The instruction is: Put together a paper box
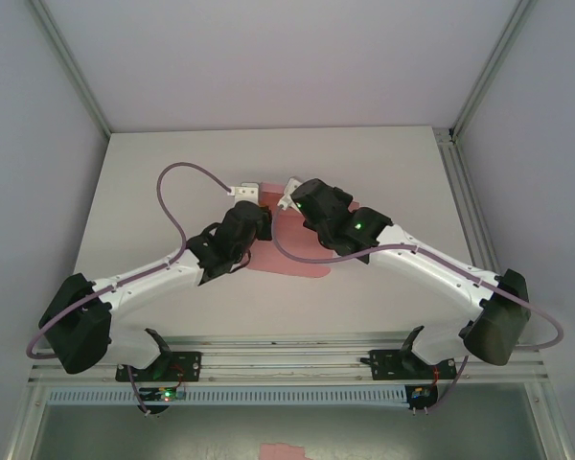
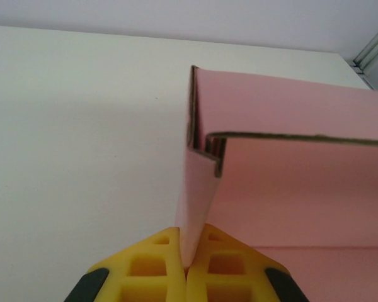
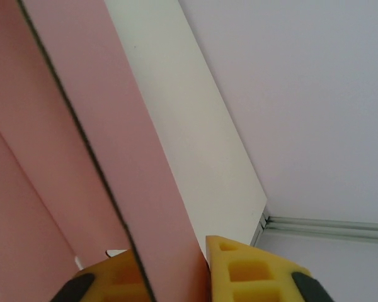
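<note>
Now | left end effector [image 2: 188, 267] pinching paper box [image 2: 290, 189] | right end effector [image 3: 176, 277] likewise

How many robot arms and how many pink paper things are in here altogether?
Arms: 2, the left arm and the right arm.
Box: 1, the pink box between the arms.
Scrap: 1, the pink scrap at the bottom of the top view.
Total: 4
</note>
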`<state>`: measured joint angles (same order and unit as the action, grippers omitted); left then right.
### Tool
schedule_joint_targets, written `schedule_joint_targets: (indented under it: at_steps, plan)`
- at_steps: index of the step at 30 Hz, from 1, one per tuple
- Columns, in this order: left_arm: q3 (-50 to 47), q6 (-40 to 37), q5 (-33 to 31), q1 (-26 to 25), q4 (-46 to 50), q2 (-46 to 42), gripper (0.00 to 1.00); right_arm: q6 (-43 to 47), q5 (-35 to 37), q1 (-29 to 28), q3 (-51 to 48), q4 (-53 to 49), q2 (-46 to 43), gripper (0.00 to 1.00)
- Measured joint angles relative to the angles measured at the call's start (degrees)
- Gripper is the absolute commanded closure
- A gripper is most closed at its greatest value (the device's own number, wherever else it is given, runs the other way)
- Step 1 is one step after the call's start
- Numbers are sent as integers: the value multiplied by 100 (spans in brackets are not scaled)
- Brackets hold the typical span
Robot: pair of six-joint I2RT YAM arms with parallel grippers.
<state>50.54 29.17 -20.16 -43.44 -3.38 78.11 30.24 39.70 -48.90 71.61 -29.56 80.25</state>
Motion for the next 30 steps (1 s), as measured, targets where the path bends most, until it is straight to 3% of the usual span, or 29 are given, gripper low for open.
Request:
schedule_joint_targets:
  at_steps: [2, 8, 15, 19, 22, 26, 30]
  plan:
    - [92, 140, -37, 4, 31, 74, 100, -46, 87, 4, -13, 168, 33, 99]
    - [271, 570, -68, 72, 46, 428, 100, -492, 299, 81, -48, 643, 348, 98]
    - [306, 1073, -37, 87, 44, 660, 100, -1539, 428, 219, -52, 1154, 702, 85]
    - [404, 1119, 33, 85, 50, 660, 100, -1657, 531, 306, -52, 1617, 710, 68]
    - [424, 999, 70, 81, 68, 638, 100, -1510, 424, 411, -52, 1639, 577, 42]
    - [422, 699, 219, 26, 33, 531, 100, -1126, 107, 481, -59, 1340, -2, 16]
    - [389, 393, 240, -7, -94, 313, 100, -846, -562, 544, -155, 927, -1108, 3]
